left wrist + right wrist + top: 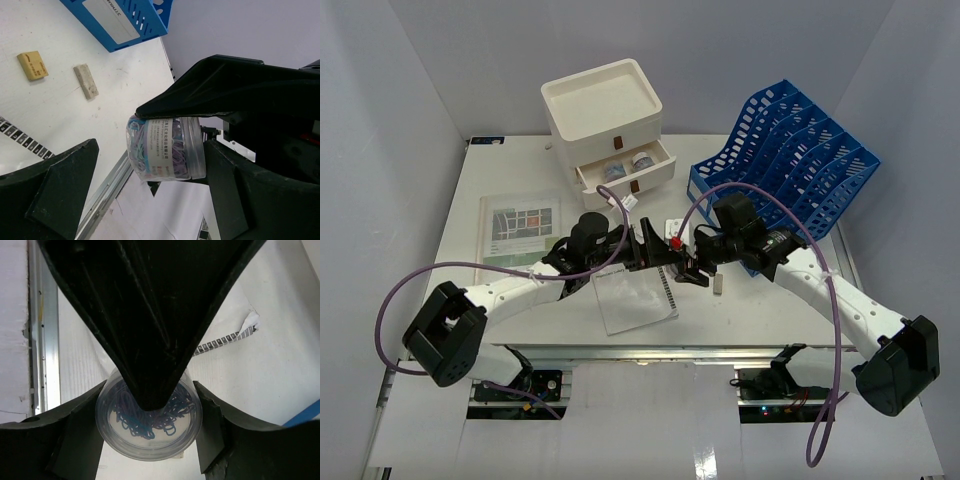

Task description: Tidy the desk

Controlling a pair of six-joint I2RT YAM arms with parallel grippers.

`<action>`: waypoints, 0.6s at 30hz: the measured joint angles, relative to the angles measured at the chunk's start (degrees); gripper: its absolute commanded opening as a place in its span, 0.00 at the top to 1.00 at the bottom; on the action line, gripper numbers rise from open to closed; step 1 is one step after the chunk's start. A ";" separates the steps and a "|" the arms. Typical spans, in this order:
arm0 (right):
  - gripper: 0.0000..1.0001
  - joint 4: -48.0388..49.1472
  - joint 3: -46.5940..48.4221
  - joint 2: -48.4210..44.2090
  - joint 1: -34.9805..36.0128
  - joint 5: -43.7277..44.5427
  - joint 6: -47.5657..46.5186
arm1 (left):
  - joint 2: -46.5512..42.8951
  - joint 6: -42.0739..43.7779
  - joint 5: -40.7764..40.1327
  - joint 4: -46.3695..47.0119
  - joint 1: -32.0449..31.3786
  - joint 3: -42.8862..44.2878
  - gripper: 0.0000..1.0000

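Right wrist: jar (149, 432) apart fr. rail (43, 340)

drawers (606, 120): upper centre, on desk (465, 215)
rack (785, 150): upper right, right of drawers
jar (165, 147): mid-frame, both wrist views

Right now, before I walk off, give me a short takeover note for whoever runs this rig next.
Right gripper: shut on the clear jar of coloured clips, over the desk.
Left gripper: open around the same jar, not gripping.
Done: two small jars sit in the drawer box's open drawer.
Left: stow the held jar; two erasers and the notebook lie loose.
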 measured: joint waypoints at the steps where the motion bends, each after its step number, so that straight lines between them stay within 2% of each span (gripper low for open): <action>1: 0.71 0.22 0.04 0.02 0.07 0.70 0.09 | 0.39 -0.22 0.08 0.15 -0.06 0.29 0.21; 3: 0.69 0.92 0.04 0.01 0.09 1.82 0.28 | 0.99 -0.68 0.49 0.72 -0.18 0.81 0.33; 6: 0.59 1.68 0.04 0.02 0.13 3.35 0.54 | 1.86 -1.87 1.00 1.71 -0.30 1.64 0.61; 9: 0.51 2.09 0.02 0.02 0.14 4.12 0.80 | 2.37 -2.58 1.08 2.48 -0.27 1.99 0.81; 13: 0.17 2.64 -0.34 0.02 0.14 4.69 1.13 | 2.70 -2.71 1.12 2.73 -0.19 2.01 0.91; 14: 0.11 3.09 -0.57 0.01 0.14 4.91 1.18 | 2.74 -2.61 1.15 2.42 -0.16 2.08 0.92; 15: 0.09 3.86 -0.74 0.00 0.15 5.24 1.34 | 2.77 -2.43 1.23 1.83 -0.21 2.15 0.94; 18: 0.10 5.64 -1.23 -0.09 0.32 6.34 1.74 | 2.78 -1.24 0.93 -0.06 -0.18 2.64 0.96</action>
